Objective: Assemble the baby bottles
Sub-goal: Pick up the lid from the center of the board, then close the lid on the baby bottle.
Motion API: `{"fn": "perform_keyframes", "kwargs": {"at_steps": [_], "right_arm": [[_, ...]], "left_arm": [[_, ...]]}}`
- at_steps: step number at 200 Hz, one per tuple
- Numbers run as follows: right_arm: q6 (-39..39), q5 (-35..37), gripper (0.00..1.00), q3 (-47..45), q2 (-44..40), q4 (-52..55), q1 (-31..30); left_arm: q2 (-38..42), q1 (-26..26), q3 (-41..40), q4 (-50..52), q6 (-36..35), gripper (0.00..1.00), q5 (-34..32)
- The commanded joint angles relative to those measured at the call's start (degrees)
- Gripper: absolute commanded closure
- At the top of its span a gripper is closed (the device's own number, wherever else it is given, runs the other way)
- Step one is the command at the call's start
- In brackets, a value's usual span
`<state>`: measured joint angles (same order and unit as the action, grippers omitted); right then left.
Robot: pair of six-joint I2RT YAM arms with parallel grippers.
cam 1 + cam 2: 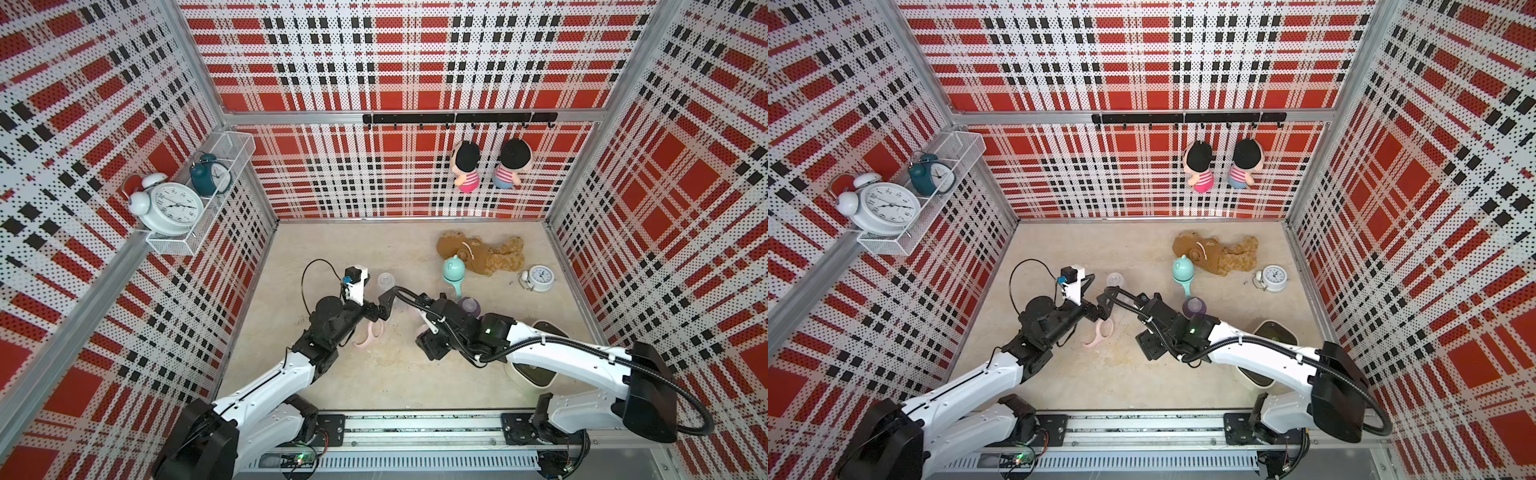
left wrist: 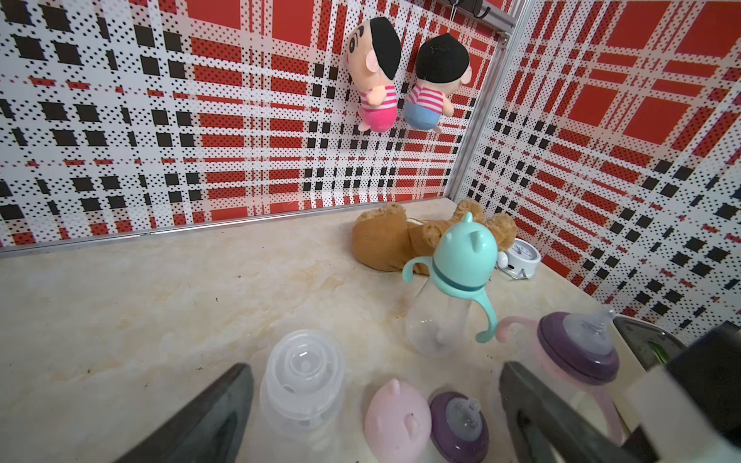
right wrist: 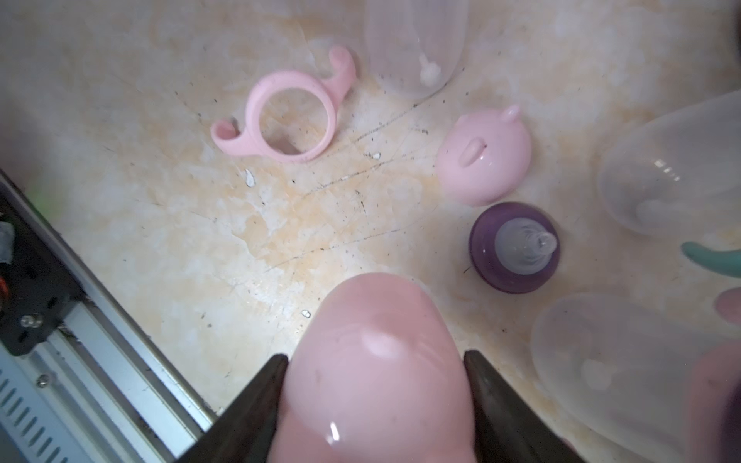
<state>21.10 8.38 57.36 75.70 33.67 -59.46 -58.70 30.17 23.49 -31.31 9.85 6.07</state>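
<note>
Pinching pink cap between jaws, right gripper; left gripper spread wide, uncapped bottle just beside

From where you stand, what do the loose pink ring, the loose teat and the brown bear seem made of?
Pink ring: likely moulded plastic, opaque with a smooth, slightly shiny finish.
Teat: probably silicone, cloudy and see-through, with ribbed rings, set in a glossy purple collar.
Bear: plush fabric, a knit-looking body and curly, fuzzy limbs.
</note>
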Motion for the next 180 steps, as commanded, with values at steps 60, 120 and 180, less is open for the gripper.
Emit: {"fn": "perform_keyframes", "kwargs": {"at_steps": [60,120,180], "right_arm": [[0.6,6.4,0.29,14.1,-7.8,18.4,9.2],[-1.4,1.8,0.29,11.9,-6.7,17.2,20.8],[-2.6,-1.5,0.29,7.5,-3.9,13.9,24.8]], "left_arm": [[-3.1,1.6,2.1,-1.3,-1.3,0.02,-0.2],[-4.2,2.0,3.0,-1.3,-1.4,0.02,0.0],[-3.9,2.3,3.0,-1.1,-1.6,0.02,-0.5]]}}
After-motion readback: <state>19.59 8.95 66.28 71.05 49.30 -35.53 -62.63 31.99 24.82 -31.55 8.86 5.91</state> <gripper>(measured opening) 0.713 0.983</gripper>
